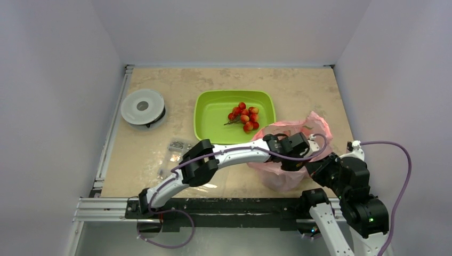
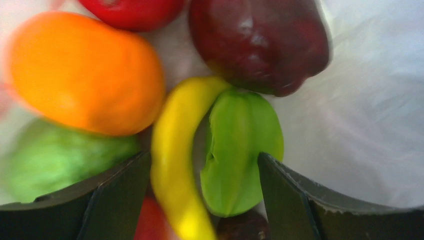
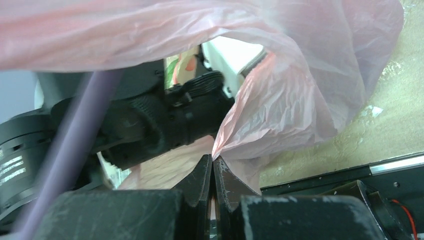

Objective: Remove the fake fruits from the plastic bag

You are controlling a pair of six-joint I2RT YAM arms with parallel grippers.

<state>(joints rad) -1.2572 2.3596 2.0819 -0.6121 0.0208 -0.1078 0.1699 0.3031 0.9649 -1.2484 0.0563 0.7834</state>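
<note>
The pink plastic bag (image 1: 314, 125) sits at the right, near the table's front edge. My left gripper (image 2: 204, 200) reaches down into its mouth and stands open. A yellow banana (image 2: 175, 150) and a green piece (image 2: 242, 150) lie between its fingers, which are not closed on either. Around them lie an orange fruit (image 2: 85, 75), a dark maroon one (image 2: 260, 42), a red one (image 2: 130, 7) and another green piece (image 2: 55, 160). My right gripper (image 3: 213, 159) is shut on the bag's rim (image 3: 280, 110) and holds it up.
A green tray (image 1: 208, 122) behind the bag holds a cluster of small red berries (image 1: 244, 116). A white round container (image 1: 142, 106) stands at the back left. A clear box of screws (image 1: 178, 145) lies under the left arm.
</note>
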